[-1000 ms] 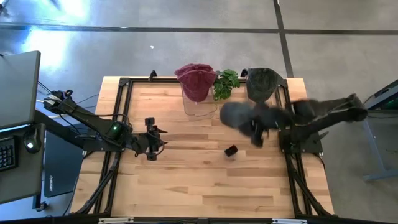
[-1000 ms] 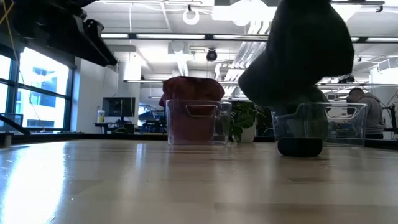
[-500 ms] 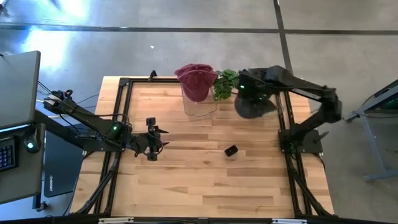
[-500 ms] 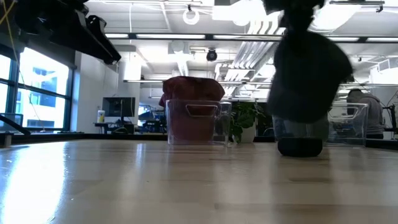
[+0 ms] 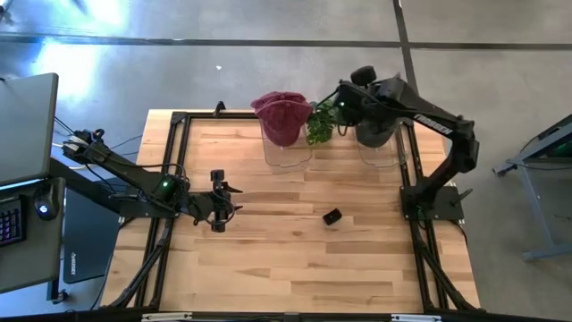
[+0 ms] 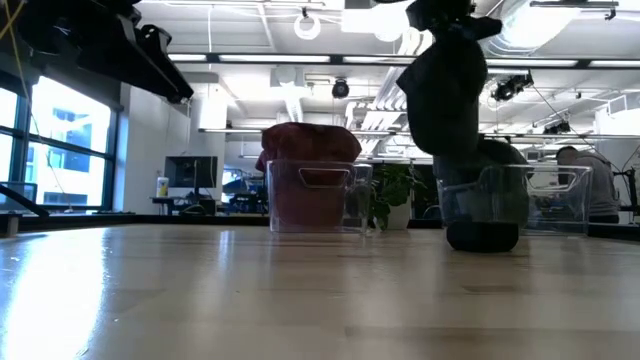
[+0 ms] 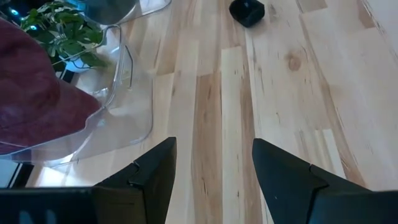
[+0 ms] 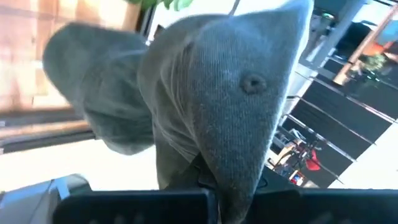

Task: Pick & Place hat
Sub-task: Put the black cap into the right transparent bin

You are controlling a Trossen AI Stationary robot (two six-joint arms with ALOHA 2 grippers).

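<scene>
My right gripper (image 5: 353, 109) is shut on a dark grey hat (image 6: 445, 90), which hangs high over the clear bin (image 6: 545, 200) at the table's far right. In the right wrist view the hat (image 8: 217, 93) fills the picture, with its top button (image 8: 252, 83) showing. A red hat (image 5: 284, 121) sits in a second clear bin (image 5: 288, 154) at the far middle. My left gripper (image 7: 214, 168) stands open over bare wood left of the middle, holding nothing. My right gripper holds the grey hat by bunched cloth of its crown (image 8: 208, 168); the cloth covers the fingers, so the exact hold does not show. It comes at the hat from above, slanting down. The hat hangs slack below the gripper (image 6: 445, 15), clear of the bin.
A second dark hat sits in the right bin, rising above its rim. A small green plant (image 5: 323, 121) stands between the two bins. A small black object (image 5: 332, 216) lies on the wood right of the middle. The near half of the table is bare wood.
My right gripper has carried the grey hat up and toward the table's far edge, from over the wood near the black object to above the right bin, and has rolled as it went. The hat has swung and now hangs narrower below it.
</scene>
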